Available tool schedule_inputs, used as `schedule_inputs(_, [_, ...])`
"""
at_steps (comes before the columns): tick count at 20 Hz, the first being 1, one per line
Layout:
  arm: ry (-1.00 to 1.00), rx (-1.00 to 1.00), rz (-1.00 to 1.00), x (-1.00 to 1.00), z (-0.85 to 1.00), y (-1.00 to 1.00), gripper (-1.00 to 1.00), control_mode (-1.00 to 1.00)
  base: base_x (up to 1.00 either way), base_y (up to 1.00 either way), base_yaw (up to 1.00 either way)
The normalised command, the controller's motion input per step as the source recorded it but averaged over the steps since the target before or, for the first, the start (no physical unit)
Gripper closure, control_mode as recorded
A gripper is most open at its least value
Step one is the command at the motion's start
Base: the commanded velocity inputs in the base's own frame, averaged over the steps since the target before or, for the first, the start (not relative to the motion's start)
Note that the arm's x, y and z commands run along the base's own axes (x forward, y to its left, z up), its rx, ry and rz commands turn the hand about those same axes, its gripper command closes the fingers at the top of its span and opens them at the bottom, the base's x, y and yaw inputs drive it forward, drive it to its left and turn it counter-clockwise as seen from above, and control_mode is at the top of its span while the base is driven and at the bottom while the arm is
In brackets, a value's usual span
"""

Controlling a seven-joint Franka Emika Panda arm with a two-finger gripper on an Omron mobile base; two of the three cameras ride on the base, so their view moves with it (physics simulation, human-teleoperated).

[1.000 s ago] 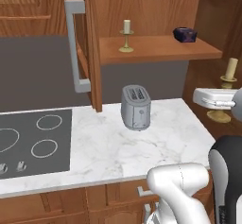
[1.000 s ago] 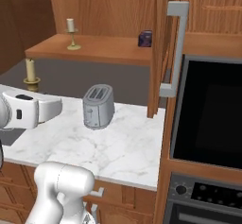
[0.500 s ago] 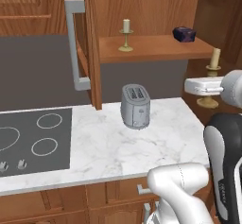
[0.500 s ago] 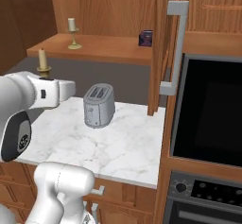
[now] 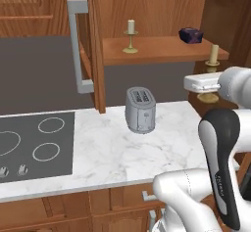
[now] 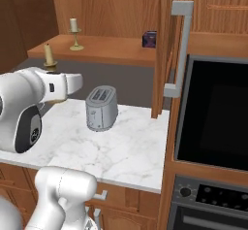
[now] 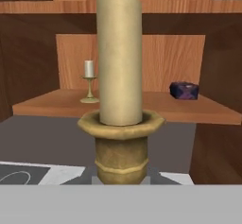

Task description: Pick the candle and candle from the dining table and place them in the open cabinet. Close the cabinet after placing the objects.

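Beside cabinet shelf [image 5: 162,50] | arm level, forearm horizontal | gripper [image 5: 208,97] pinching thick candle [image 7: 119,105] upright | thin candle [image 5: 130,35] shelved

White arm [image 5: 223,143] raised, forearm level, fingers closed around candlestick [image 7: 121,152]

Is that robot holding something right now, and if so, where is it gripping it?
Yes: a candle in its brass holder. The pincer grips the holder low down, near its base; the exact contact is hidden.
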Motion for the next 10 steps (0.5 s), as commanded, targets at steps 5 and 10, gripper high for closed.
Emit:
schedule_inputs(5, [-0.03,-0.01,0.0,0.3,0.0,0.0,1.0,-1.0,0.0,0.0,0.0])
schedule_inputs(10, [0.0,0.0,0.0,0.14,0.11,0.0,1.0,-1.0,0.0,0.0,0.0])
